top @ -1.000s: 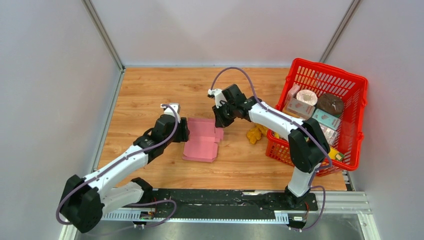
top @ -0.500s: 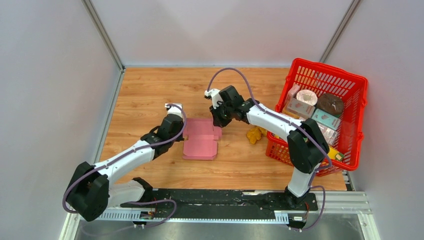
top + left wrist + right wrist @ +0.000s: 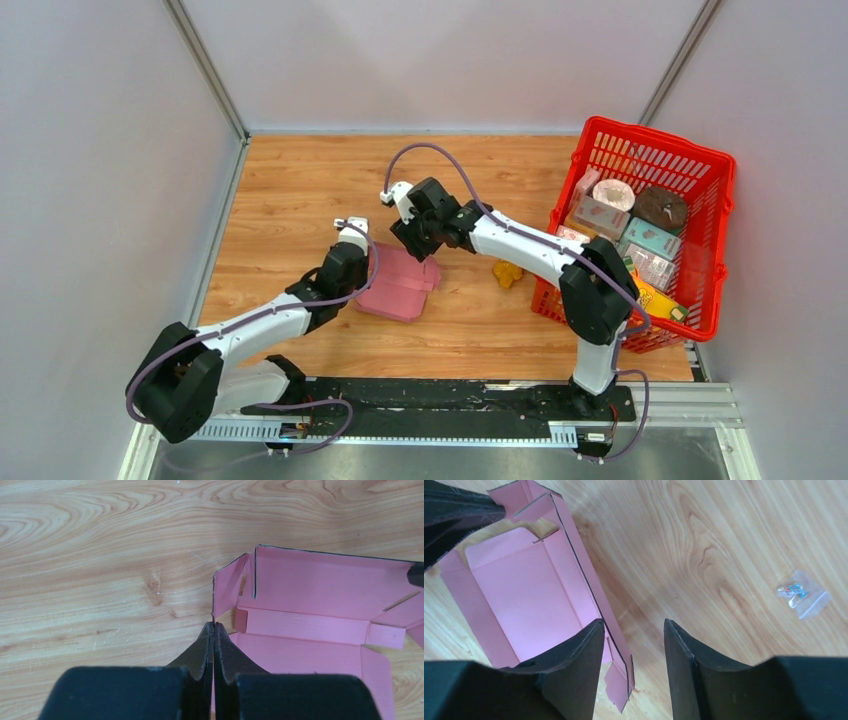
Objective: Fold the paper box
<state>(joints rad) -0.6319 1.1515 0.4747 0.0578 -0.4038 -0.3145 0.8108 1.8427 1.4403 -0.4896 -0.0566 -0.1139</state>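
The paper box (image 3: 400, 285) lies half-opened in the middle of the desk (image 3: 300, 190), its side walls raised. The left arm stretches low from the near left. Its end effector (image 3: 214, 627) is clenched, tips at a raised corner flap; a pinch cannot be confirmed. The right arm arcs in from the right. Its end effector (image 3: 631, 625) is released, straddling the box's far wall.
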